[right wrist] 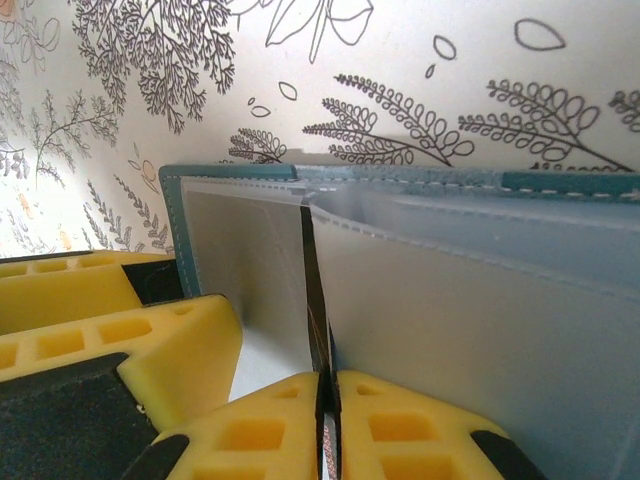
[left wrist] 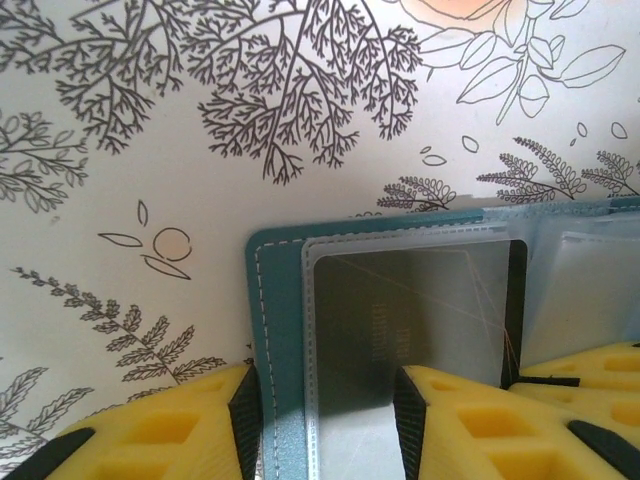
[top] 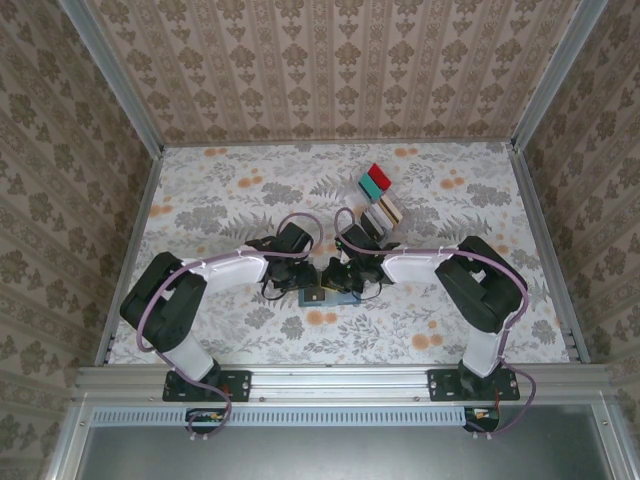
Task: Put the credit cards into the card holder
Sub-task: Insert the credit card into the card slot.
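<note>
The card holder (top: 312,297) lies open on the flowered table between both arms, teal rim (left wrist: 275,330) outside, pale clear slots (right wrist: 450,320) inside. A dark grey-black credit card (right wrist: 316,300) stands edge-on in my right gripper (right wrist: 328,420), which is shut on it, and its far end is in a slot. In the left wrist view the same dark card (left wrist: 410,310) shows through the clear sleeve. My left gripper (left wrist: 325,430) is open and straddles the holder's left edge. More credit cards (top: 384,211), tan and whitish, lie stacked behind the right arm.
Red and teal pieces (top: 375,181) sit just beyond the card stack. The two grippers (top: 314,282) (top: 345,280) are close together over the holder, and the right gripper's yellow fingers (left wrist: 590,385) show beside the left one. Patterned walls enclose the table.
</note>
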### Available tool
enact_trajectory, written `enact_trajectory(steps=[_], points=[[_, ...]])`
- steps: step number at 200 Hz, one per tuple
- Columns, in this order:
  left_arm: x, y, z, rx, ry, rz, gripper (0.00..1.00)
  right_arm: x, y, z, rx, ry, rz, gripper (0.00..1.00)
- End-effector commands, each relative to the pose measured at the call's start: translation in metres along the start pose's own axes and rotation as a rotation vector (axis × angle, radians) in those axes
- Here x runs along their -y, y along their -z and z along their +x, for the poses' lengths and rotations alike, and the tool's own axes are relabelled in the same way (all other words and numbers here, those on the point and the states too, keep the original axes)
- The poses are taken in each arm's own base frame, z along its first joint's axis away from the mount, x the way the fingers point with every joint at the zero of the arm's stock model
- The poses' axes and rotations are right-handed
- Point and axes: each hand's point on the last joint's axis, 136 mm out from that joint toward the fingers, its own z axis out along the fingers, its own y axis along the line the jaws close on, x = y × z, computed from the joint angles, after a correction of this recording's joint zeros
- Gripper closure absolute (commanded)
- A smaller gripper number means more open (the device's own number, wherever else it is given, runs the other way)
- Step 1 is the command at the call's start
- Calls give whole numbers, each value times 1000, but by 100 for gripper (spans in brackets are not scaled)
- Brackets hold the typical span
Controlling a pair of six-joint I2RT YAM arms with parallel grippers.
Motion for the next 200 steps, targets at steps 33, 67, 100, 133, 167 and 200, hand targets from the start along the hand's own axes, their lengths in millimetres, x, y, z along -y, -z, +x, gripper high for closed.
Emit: enact_trajectory(steps=[33, 67, 100, 133, 167, 200], points=[[-12, -11, 15, -50, 24, -36, 64, -10, 20, -3, 42, 99, 34, 78], [-19, -15, 19, -60, 27, -62, 66, 10, 31, -3, 57, 125, 135, 75], [-20, -14, 18, -60, 20, -73, 66, 27, 30, -2, 48, 137, 215, 79], [-20, -13, 18, -59, 17, -76, 67, 60, 38, -3, 53, 157, 389, 83], [-22, -13, 18, -57, 17, -81, 67, 69, 56, -8, 89, 194, 456, 82], [-17, -11, 16, -53, 7, -67, 67, 43, 63, -14, 118, 222, 377, 78]])
